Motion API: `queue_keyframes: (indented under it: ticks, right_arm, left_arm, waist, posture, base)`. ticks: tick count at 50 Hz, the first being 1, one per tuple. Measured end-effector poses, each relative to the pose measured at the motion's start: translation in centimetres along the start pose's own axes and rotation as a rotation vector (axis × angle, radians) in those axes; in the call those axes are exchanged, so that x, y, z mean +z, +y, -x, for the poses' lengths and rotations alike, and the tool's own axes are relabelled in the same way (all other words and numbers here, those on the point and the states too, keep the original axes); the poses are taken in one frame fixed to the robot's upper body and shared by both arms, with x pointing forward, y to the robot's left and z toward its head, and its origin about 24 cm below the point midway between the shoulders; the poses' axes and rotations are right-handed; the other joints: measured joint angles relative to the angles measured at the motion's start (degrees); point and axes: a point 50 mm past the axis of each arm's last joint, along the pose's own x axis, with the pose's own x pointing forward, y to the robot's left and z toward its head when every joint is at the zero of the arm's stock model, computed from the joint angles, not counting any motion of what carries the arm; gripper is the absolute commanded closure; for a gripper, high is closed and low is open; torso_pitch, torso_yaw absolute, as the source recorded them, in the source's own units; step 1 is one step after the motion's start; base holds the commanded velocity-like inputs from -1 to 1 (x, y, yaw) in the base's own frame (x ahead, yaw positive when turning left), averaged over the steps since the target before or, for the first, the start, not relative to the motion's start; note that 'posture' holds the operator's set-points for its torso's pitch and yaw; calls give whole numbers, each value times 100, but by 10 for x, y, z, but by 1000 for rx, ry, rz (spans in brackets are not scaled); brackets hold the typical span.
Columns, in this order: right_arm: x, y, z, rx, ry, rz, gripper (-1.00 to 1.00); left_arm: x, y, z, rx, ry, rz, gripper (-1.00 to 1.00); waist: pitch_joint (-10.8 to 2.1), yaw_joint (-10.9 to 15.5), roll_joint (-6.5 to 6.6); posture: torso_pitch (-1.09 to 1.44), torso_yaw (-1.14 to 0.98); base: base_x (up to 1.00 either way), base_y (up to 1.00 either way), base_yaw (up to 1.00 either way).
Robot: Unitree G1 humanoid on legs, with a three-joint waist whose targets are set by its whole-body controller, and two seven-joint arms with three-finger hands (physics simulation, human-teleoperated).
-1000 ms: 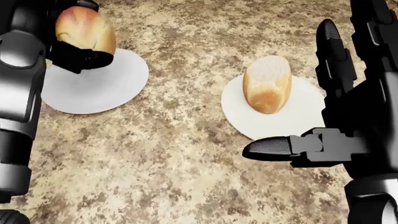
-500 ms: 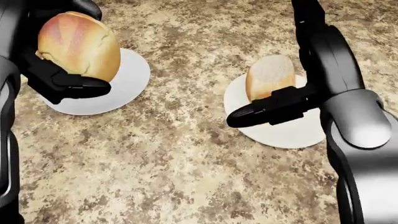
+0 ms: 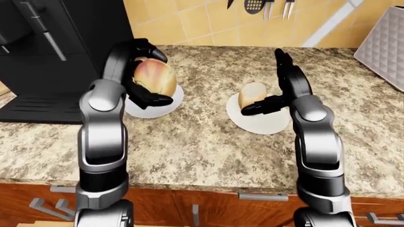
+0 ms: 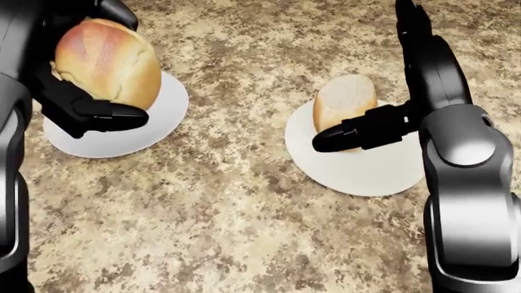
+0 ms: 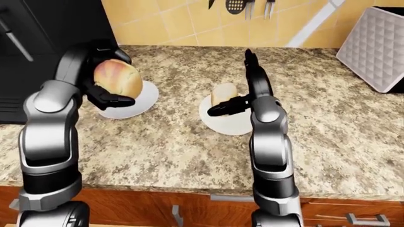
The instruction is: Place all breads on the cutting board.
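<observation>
My left hand [image 4: 122, 64] is shut on a round golden bread roll [image 4: 105, 61] and holds it above a white plate [image 4: 151, 131] at the left of the head view. A second, longer bread [image 4: 342, 101] stands on another white plate [image 4: 358, 174] at the right. My right hand [image 4: 366, 79] is open beside it: the thumb [image 4: 358, 134] lies across the bread's lower part and the other fingers [image 4: 411, 30] point up on its right. I cannot tell whether they touch it. No cutting board shows in any view.
The plates sit on a speckled granite counter [image 4: 244, 213]. A black appliance [image 3: 44, 47] stands at the left, a grey quilted box [image 5: 375, 47] at the far right. Utensils [image 3: 255, 5] hang on the tiled wall. Wooden drawers [image 3: 208, 205] lie below the counter's edge.
My right hand has moved up from the lower right to the second bread, its thumb now across it. My left hand has raised the roll a little higher over its plate.
</observation>
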Motion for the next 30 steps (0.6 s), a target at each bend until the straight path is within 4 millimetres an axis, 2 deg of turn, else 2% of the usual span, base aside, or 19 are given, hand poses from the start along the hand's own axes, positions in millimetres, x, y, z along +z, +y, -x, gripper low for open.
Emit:
queue_keyframes:
  ticks: [10,14,30]
  right_arm:
    - [-8,2,-3,3,28,-1,-100]
    - [-8,2,-4,1,27,0,-83]
    - [-22,11,-10,26,63,8,-61]
  left_arm:
    - [1,2,0,3,1,0,100]
    - [1,1,0,0,-1,-2,100]
    - [0,-3,2,-11,-2,0,100]
  waist:
    - [13,6,1]
    - [2,5,-1]
    - [1,6,-6]
  posture:
    - [0,0]
    - [0,0]
    - [0,0]
  base:
    - [0,0,0]
    - [0,0,0]
    - [0,0,0]
